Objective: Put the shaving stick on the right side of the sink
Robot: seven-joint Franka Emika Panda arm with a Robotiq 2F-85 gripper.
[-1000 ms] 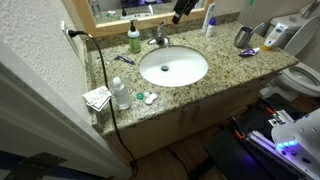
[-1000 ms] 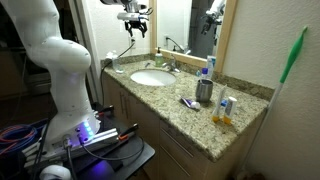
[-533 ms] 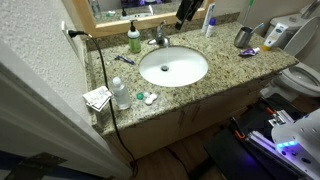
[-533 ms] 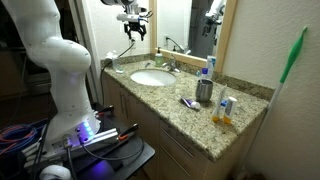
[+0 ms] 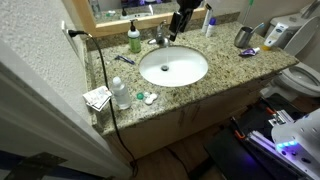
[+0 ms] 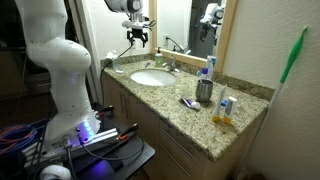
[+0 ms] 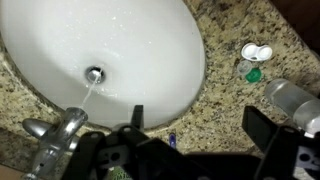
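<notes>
The shaving stick [image 5: 122, 59] is a thin blue-handled razor lying on the granite counter left of the white sink [image 5: 173, 67]. In the wrist view only its blue tip [image 7: 172, 140] shows, between my fingers near the basin rim [image 7: 190, 40]. My gripper [image 5: 176, 32] hangs open and empty above the back of the sink by the faucet [image 5: 158, 40]. It also shows in an exterior view [image 6: 135, 38]. In the wrist view the gripper [image 7: 200, 122] has its jaws wide apart over the counter.
A green soap dispenser [image 5: 133, 40] stands by the faucet. A clear bottle [image 5: 120, 95], small white and green caps [image 5: 146, 97] and a cord [image 5: 103, 75] lie at the left. A metal cup [image 5: 243, 37] and a purple item [image 5: 248, 52] sit right of the sink.
My gripper has come down from the mirror toward the faucet and shifted slightly left in the exterior view. It stays open. Nothing on the counter has moved.
</notes>
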